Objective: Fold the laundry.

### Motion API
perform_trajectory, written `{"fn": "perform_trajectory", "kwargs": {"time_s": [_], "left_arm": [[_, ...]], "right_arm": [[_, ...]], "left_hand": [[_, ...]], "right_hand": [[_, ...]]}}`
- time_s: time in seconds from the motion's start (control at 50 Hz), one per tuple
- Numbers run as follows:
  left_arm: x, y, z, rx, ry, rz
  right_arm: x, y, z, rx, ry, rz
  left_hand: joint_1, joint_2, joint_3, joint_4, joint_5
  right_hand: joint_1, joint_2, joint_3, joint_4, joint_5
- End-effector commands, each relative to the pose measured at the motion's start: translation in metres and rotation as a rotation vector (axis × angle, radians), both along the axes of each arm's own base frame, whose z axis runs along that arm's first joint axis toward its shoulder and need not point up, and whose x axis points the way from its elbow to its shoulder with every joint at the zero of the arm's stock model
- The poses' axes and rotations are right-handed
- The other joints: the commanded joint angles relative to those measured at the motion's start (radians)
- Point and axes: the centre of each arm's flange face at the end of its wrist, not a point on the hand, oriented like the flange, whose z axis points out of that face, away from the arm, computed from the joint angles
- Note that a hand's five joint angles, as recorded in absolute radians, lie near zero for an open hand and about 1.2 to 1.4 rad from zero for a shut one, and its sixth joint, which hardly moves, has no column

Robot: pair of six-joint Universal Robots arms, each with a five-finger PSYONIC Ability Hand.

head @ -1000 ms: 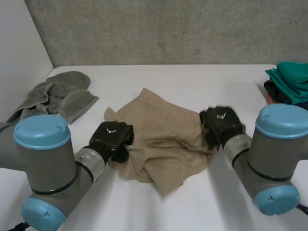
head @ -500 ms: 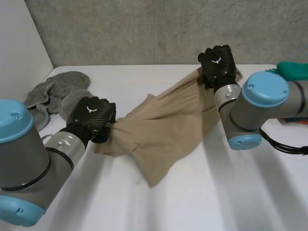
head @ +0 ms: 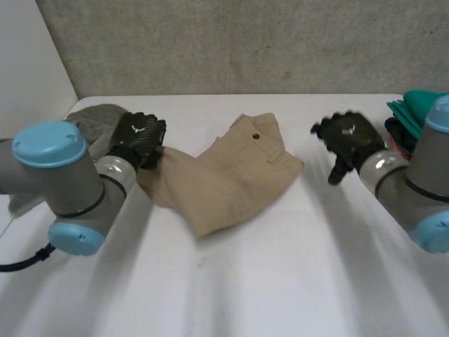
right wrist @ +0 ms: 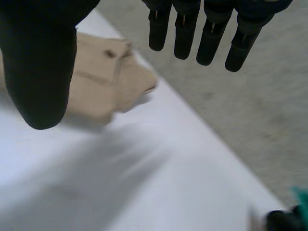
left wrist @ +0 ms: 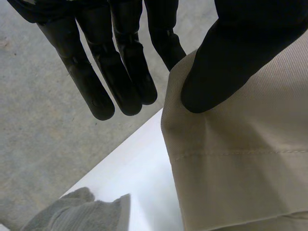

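Beige shorts (head: 231,175) with a button lie spread on the white table (head: 280,281), reaching from my left hand to the table's middle. My left hand (head: 139,135) is at the garment's left edge. In the left wrist view its thumb (left wrist: 226,62) presses the hemmed corner of the shorts (left wrist: 240,168) against a finger behind it, while the other fingers (left wrist: 110,72) stand straight beside the cloth. My right hand (head: 347,137) hovers to the right of the shorts, apart from them. Its fingers (right wrist: 211,29) are straight and hold nothing, with the shorts (right wrist: 103,82) beyond its thumb.
A crumpled grey towel (head: 91,119) lies at the table's back left, just behind my left hand, and again past the shorts' corner as the towel (left wrist: 82,214). A stack of green and dark clothes (head: 424,116) sits at the right edge. A concrete wall stands behind the table.
My right hand lifted the shorts' right side up and back, then let go and drew off to the right, opening. My left hand pulled its edge toward the back left. The shorts now lie flatter.
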Motion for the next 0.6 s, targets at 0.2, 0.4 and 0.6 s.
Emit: {"fn": "perform_trajectory", "kwargs": {"time_s": [0.2, 0.4, 0.6], "left_arm": [[0.013, -0.019, -0.028, 0.005, -0.147, 0.039], [0.017, 0.039, 0.013, 0.057, -0.035, 0.009], [0.020, 0.113, 0.029, 0.155, 0.082, -0.052]], "right_arm": [[0.026, -0.018, -0.047, 0.009, 0.064, 0.307], [0.051, -0.052, -0.083, -0.127, 0.025, 0.307], [0.056, -0.055, -0.098, -0.128, 0.030, 0.294]], "left_hand": [[-0.749, -0.715, -0.713, -0.712, -0.724], [-0.752, -0.719, -0.717, -0.716, -0.728], [-0.673, -0.640, -0.638, -0.637, -0.649]], "right_hand": [[0.078, 0.093, 0.078, 0.079, 0.068], [0.239, 0.254, 0.239, 0.240, 0.229], [0.479, 0.495, 0.480, 0.480, 0.470]]}}
